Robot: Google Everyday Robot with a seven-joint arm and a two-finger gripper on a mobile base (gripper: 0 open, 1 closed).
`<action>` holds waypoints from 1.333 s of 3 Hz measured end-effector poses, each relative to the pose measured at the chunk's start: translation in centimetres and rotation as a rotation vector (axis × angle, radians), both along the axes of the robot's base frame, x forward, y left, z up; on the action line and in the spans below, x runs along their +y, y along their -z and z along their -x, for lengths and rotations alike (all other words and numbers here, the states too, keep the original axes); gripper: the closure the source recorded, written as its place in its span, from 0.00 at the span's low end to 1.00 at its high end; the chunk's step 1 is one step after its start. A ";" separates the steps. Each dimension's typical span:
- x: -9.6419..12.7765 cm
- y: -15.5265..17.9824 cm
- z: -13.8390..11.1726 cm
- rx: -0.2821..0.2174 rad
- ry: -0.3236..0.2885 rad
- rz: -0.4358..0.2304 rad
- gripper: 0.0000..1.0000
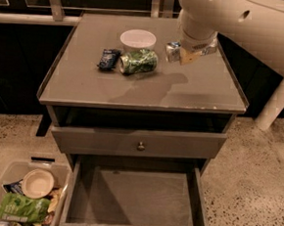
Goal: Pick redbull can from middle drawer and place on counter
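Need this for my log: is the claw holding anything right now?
Claw: closed on the redbull can, above the counter, right of the green can.

Reaches in from past the right side of the counter (192, 94) with a big fat white arm (247, 20), bends down over the back right part of the counter, and holds the gripper (181, 53) up above the counter top, squeezed tight on the small shiny redbull can (172, 51).
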State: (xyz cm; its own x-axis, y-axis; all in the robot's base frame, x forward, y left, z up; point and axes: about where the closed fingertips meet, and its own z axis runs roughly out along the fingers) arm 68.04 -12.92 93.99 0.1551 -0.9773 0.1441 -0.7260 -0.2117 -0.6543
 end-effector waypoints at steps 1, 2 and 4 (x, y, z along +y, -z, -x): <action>-0.3 3.4 0.8 0.053 0.006 -0.018 1.00; -0.3 6.9 1.6 0.129 -0.002 -0.033 1.00; -0.2 7.0 1.6 0.132 -0.003 -0.036 0.81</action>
